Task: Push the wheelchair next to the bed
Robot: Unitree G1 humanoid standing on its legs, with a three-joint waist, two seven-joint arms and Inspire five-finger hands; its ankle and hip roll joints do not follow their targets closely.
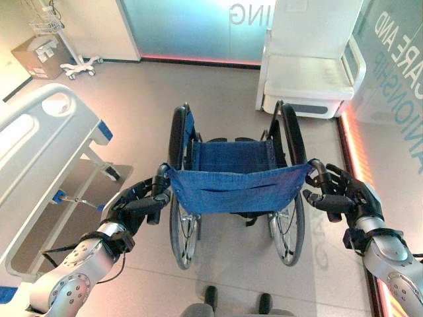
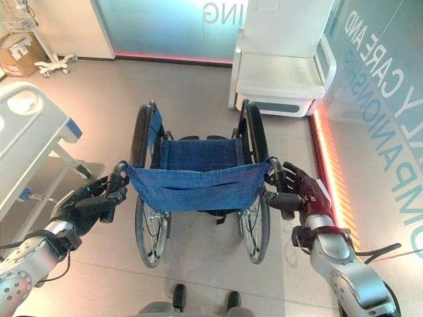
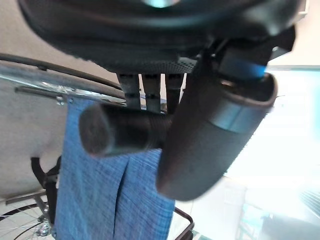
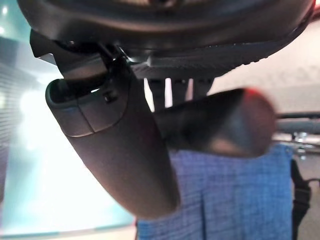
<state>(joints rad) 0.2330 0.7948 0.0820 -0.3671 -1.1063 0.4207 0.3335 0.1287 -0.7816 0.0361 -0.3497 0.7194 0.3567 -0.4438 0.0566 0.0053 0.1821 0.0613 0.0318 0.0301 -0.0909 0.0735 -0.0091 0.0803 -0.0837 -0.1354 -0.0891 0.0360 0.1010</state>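
A wheelchair (image 1: pixel 234 178) with a blue cloth seat and backrest stands in front of me, facing away. My left hand (image 1: pixel 139 205) is curled round its left push handle (image 3: pixel 120 132), with the thumb across the grip in the left wrist view. My right hand (image 1: pixel 340 191) is still closing round the right push handle (image 4: pixel 220 125). The bed (image 1: pixel 39 152), white with blue corner pieces, lies to the left of the wheelchair, a short gap away.
A white armchair (image 1: pixel 307 66) stands ahead on the right, just beyond the wheelchair. A glass wall (image 1: pixel 198 26) closes the far side. A wheeled stand (image 1: pixel 63 39) and a cardboard box (image 1: pixel 36 56) sit at the far left. A lit strip (image 1: pixel 353 152) runs along the right wall.
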